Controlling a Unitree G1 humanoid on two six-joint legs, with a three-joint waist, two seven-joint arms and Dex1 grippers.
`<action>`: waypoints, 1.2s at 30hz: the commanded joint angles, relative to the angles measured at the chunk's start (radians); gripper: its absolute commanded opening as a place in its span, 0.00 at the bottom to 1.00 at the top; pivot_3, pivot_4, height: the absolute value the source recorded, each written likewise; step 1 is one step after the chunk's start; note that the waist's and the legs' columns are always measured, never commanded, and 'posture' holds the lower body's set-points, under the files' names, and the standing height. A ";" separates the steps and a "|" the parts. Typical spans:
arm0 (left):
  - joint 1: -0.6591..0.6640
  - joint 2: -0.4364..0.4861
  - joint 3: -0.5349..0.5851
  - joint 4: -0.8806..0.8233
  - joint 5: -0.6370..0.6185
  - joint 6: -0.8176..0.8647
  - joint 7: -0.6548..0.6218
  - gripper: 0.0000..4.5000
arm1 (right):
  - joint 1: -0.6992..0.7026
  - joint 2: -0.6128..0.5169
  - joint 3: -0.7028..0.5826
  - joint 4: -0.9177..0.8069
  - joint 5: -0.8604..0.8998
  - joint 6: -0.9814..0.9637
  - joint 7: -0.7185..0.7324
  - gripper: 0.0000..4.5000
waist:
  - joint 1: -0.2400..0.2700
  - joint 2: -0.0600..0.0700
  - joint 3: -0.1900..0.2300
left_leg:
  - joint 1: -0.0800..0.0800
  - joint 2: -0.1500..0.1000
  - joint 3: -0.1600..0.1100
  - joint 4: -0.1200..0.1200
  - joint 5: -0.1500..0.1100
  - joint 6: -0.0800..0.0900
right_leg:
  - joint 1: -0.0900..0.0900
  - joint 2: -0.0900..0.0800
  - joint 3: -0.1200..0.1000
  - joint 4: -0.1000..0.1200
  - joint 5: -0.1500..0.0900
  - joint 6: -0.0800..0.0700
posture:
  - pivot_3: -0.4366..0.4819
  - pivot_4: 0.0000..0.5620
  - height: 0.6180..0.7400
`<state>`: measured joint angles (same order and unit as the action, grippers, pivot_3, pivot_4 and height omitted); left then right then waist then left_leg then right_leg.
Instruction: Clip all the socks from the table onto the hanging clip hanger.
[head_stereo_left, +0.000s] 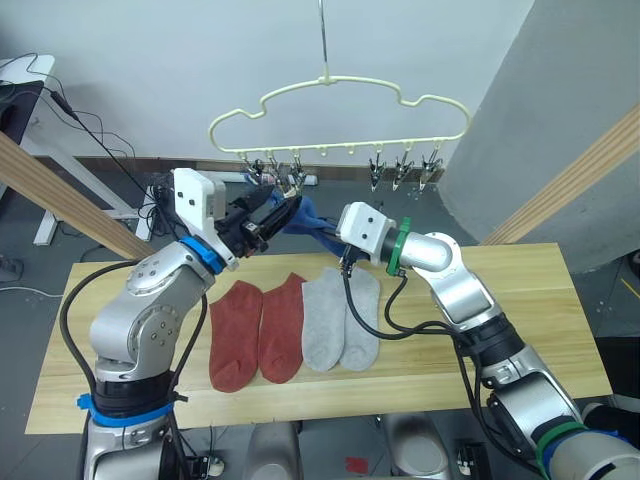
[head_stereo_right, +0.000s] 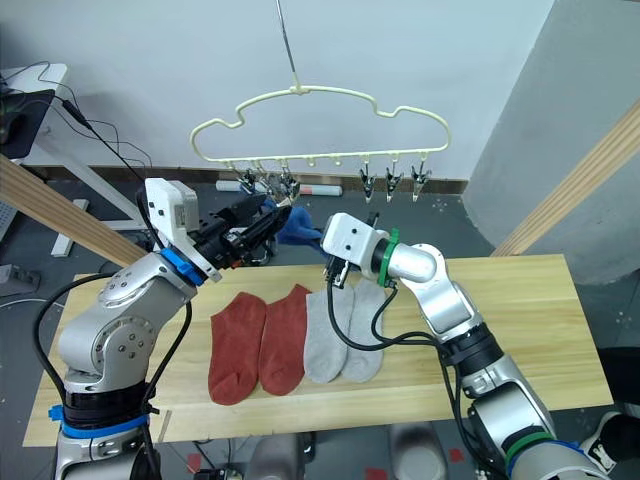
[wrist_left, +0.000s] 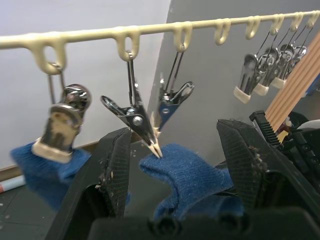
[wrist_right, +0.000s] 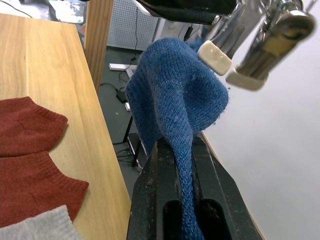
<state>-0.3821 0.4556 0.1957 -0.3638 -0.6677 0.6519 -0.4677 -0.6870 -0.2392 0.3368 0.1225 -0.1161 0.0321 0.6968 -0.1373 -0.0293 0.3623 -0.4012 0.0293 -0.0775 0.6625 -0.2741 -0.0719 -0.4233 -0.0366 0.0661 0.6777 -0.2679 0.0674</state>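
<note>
The pale-yellow clip hanger (head_stereo_left: 340, 85) hangs above the table's (head_stereo_left: 520, 300) far edge. My right gripper (wrist_right: 177, 145) is shut on a blue sock (head_stereo_left: 312, 218) and holds it up under the hanger's left clips. My left gripper (head_stereo_left: 283, 212) is open, one finger (wrist_left: 115, 170) on either side of that sock's top edge. A closed clip (wrist_left: 137, 122) touches the edge with its tip. More blue fabric (wrist_left: 35, 167) hangs at the neighbouring clip. Two rust-red socks (head_stereo_left: 240, 330) and two light grey socks (head_stereo_left: 342, 320) lie flat in a row mid-table.
Three clips (head_stereo_left: 405, 170) hang bare at the hanger's right end. Thick wooden rails slant at the left (head_stereo_left: 60, 200) and right (head_stereo_left: 570, 185) of the table. Cables and a power strip lie on the floor behind.
</note>
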 joint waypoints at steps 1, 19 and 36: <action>0.006 0.012 0.017 -0.049 -0.015 -0.001 0.001 0.67 | -0.008 0.005 -0.007 -0.021 0.010 -0.017 -0.001 0.00 | 0.000 0.000 0.000 | 0.000 0.000 0.000 0.000 0.000 0.000 | 0.000 0.000 0.000 0.000 0.000 0.000 | 0.29 0.63 0.94; 0.064 0.028 -0.032 -0.074 0.094 -0.109 -0.020 0.67 | 0.246 -0.229 -0.135 -0.376 0.097 0.329 0.106 0.00 | 0.006 0.000 0.000 | 0.000 0.000 0.000 0.000 0.000 0.000 | 0.000 0.000 0.000 0.000 0.000 0.000 | 0.28 0.65 0.94; 0.154 -0.003 -0.097 -0.074 0.188 -0.238 -0.043 0.67 | 0.603 -0.126 -0.318 -0.649 0.249 0.930 -0.173 0.00 | 0.019 0.001 0.000 | 0.001 0.000 0.001 -0.001 0.000 0.000 | 0.000 0.001 0.003 -0.001 0.000 0.000 | 0.26 0.65 0.94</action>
<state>-0.2416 0.4608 0.1115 -0.4016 -0.4912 0.4473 -0.5036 -0.0986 -0.3741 0.0157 -0.5321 0.1354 0.9689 0.5590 -0.1179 -0.0287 0.3627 -0.4006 0.0292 -0.0761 0.6615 -0.2742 -0.0718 -0.4233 -0.0356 0.0688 0.6766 -0.2683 0.0678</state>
